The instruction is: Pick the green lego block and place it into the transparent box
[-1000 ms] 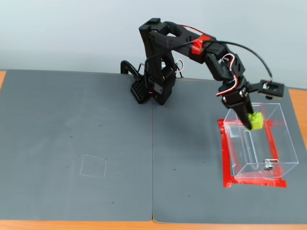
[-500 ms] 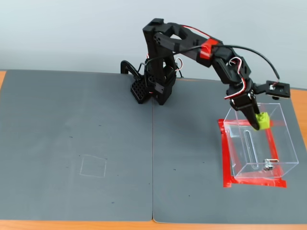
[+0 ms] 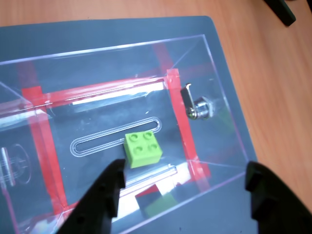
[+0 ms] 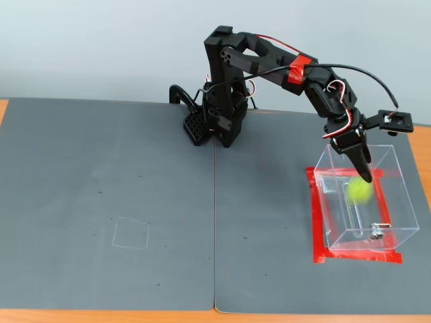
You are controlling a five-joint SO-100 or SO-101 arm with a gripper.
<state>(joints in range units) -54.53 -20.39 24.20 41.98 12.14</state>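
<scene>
The gripper [image 3: 183,187] hangs over the transparent box [image 3: 214,58] with its two black fingers wide apart — it holds nothing. The green lego block [image 3: 142,149] is inside the box, near the bottom, probably just let go. The box is clear, thin plastic — red tape [image 4: 316,222] marks its spot on the grey mat [image 4: 121,202].

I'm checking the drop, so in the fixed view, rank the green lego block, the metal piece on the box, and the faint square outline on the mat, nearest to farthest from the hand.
1. green lego block, inside the transparent box, just below the hand.
2. metal piece, at the box's lower front edge.
3. square outline, far left on the mat.
</scene>
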